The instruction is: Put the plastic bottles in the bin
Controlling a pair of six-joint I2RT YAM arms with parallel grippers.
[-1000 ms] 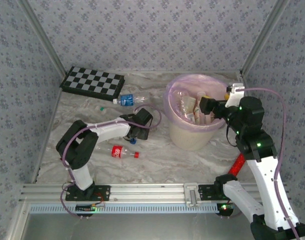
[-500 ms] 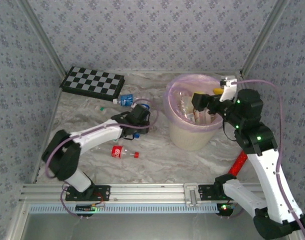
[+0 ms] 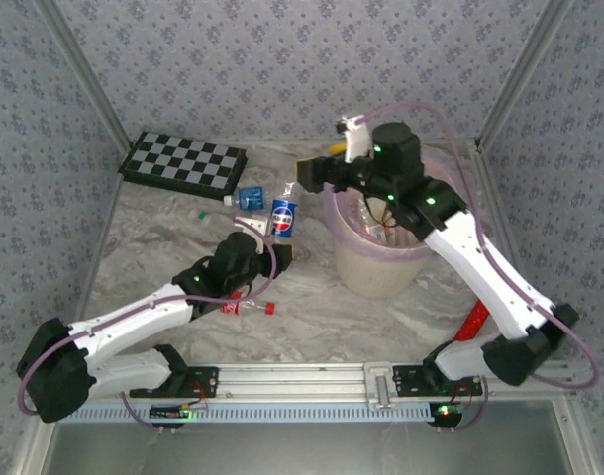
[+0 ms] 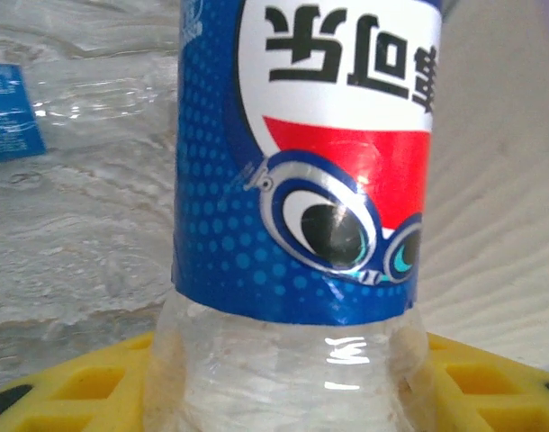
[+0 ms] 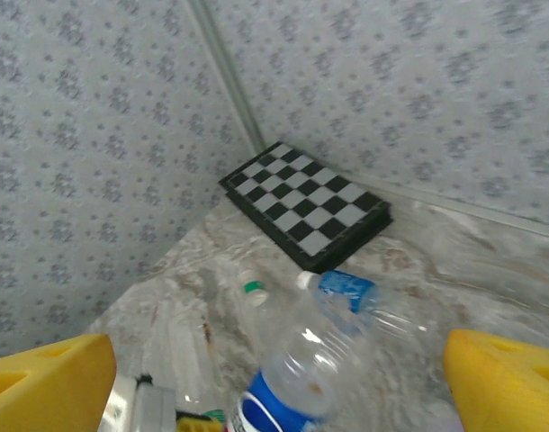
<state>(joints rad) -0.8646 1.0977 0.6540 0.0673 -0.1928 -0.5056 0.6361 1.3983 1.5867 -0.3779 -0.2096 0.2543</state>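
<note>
Left end effector (image 4: 283, 387) holds one Pepsi bottle (image 4: 301, 180); right end effector (image 5: 274, 382) wide; one bin (image 3: 381, 272).

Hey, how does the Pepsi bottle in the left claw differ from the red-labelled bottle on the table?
Blue label on the Pepsi bottle, red on the red-labelled bottle. The Pepsi bottle stands on end in the left claw; the red-labelled bottle lies flat on the table, ungripped. Both are small clear plastic bottles.

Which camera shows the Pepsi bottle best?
Left wrist: the Pepsi bottle is close, its label sharp. Top external shows the bottle small, upright in the left tool. Right wrist catches part of it at the bottom edge.
</note>
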